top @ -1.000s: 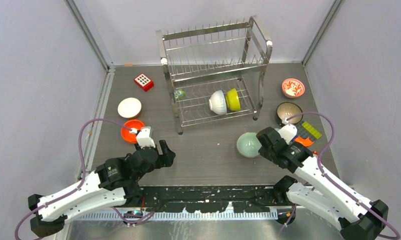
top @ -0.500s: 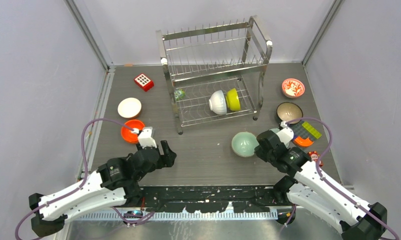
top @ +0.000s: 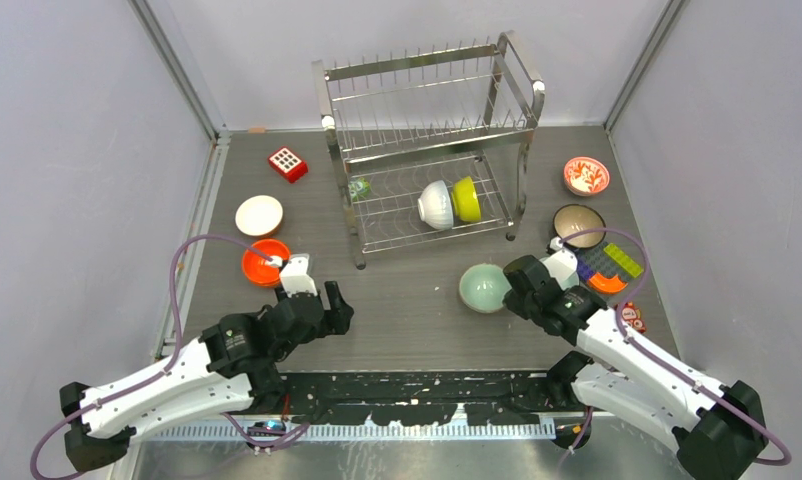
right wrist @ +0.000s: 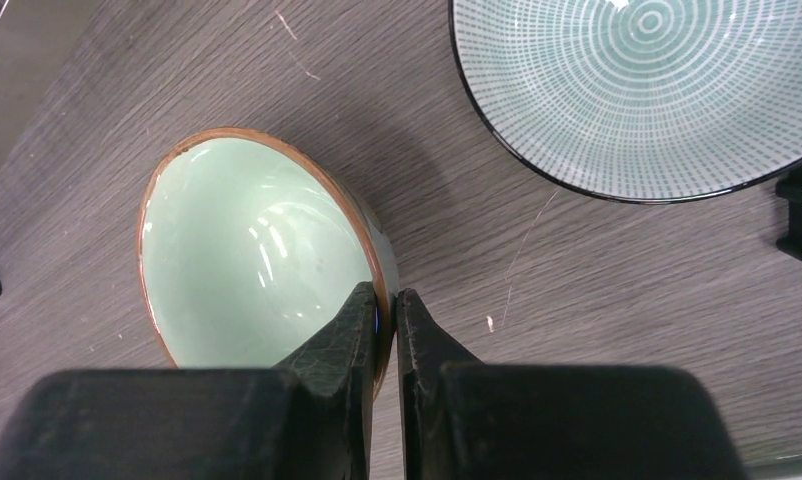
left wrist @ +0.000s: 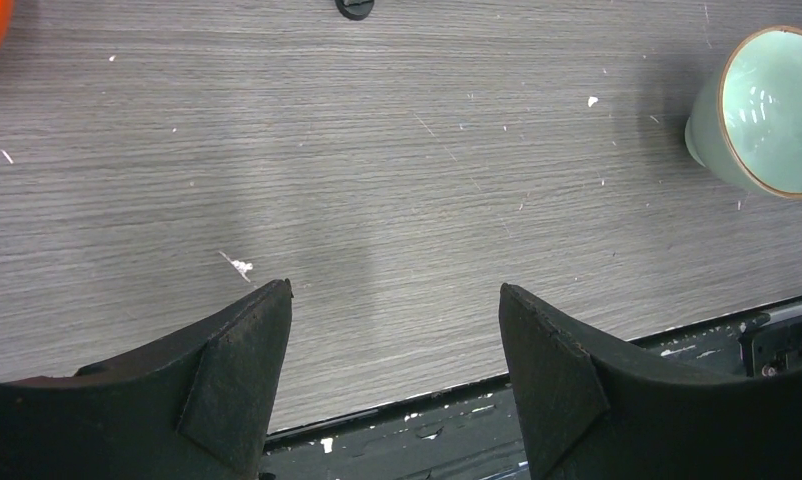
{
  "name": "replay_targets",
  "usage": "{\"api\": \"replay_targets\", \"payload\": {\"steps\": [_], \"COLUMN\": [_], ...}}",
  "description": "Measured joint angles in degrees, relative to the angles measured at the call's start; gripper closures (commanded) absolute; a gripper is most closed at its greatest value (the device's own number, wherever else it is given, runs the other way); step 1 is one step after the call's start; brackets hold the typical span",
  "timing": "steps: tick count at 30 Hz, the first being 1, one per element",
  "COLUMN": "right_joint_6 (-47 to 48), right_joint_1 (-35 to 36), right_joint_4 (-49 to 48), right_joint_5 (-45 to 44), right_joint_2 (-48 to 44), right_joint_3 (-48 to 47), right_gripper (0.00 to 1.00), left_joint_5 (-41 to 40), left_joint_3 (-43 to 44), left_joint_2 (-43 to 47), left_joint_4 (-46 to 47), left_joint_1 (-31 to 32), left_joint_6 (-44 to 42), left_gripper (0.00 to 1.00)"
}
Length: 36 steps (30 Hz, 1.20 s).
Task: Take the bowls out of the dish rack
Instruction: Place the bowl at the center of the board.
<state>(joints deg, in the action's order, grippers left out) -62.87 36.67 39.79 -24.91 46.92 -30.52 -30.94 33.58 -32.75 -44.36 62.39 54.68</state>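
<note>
**Right wrist view: right hand (right wrist: 385, 300) pinches the rim of the pale teal bowl (right wrist: 247, 250)**

The two fingers are drawn narrow, one inside the bowl's brown-edged rim and one outside, with the wall caught between them. The bowl extends to the left of the fingers and looks tilted. Whether its foot touches the desk (right wrist: 537, 250) I cannot tell. Beyond the fingers and to their right, apart from the teal bowl, sits a dark-rimmed bowl (right wrist: 647, 90) with fine rings inside.

From the top view, flat toy bricks (top: 609, 265) lie just right of this hand, and a red-and-white bowl (top: 586, 176) stands farther off past the dark-rimmed one.

The left hand (left wrist: 392, 300) is spread wide over bare desk near the front edge, with nothing between its fingers. An orange bowl (top: 265, 262) sits just beyond it to the left. Farther off are an off-white bowl (top: 259, 215) and then a red block (top: 288, 163).

The dish rack (top: 427, 130) stands well beyond both hands, roughly between them. On its lower tier a white bowl (top: 435, 204) and a lime-yellow bowl (top: 466, 199) stand on edge, touching each other.
</note>
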Motion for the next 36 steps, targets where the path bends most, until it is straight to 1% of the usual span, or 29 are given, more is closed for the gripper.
{"api": "replay_targets", "payload": {"steps": [6,16,17,19,22,24,25,31,36], "right_joint_6": [0.02,0.00,0.00,-0.04,-0.24,-0.22,-0.20,0.11,1.31], "right_joint_1": [-1.99,-2.80,-2.82,-3.08,-3.32,-3.39,-3.41,-3.41,-3.41], "right_joint_4": [-1.27,-4.04,-4.11,-4.50,-5.01,-5.07,-5.09,-4.94,-1.77], "right_joint_5": [0.20,0.63,0.63,0.68,0.85,1.01,1.07,1.05,0.83], "right_joint_2": [0.35,1.09,1.09,1.09,0.90,0.44,0.13,-1.92,-4.57], "right_joint_3": [1.03,2.93,2.99,3.39,3.91,4.07,4.09,4.04,2.38], "right_gripper": [0.99,0.99,0.98,0.90,0.70,0.61,0.58,0.44,0.41], "left_joint_5": [0.02,0.13,0.13,0.13,0.13,0.15,0.17,0.22,0.09], "left_joint_3": [0.00,0.00,0.00,0.00,0.00,0.00,0.00,0.00,0.00], "left_joint_2": [0.00,-0.76,-0.76,-0.79,-0.94,-1.18,-1.27,-1.53,-1.51], "left_joint_4": [-0.02,0.00,-0.02,-0.02,0.00,0.00,-0.02,-0.02,-0.15], "left_joint_1": [0.00,0.00,0.00,0.00,0.00,0.00,0.00,0.00,0.00], "left_joint_6": [0.02,0.17,0.17,0.20,0.28,0.35,0.37,0.39,0.35], "left_gripper": [0.23,0.23,0.23,0.23,0.23,0.23,0.23,0.23,0.22]}}
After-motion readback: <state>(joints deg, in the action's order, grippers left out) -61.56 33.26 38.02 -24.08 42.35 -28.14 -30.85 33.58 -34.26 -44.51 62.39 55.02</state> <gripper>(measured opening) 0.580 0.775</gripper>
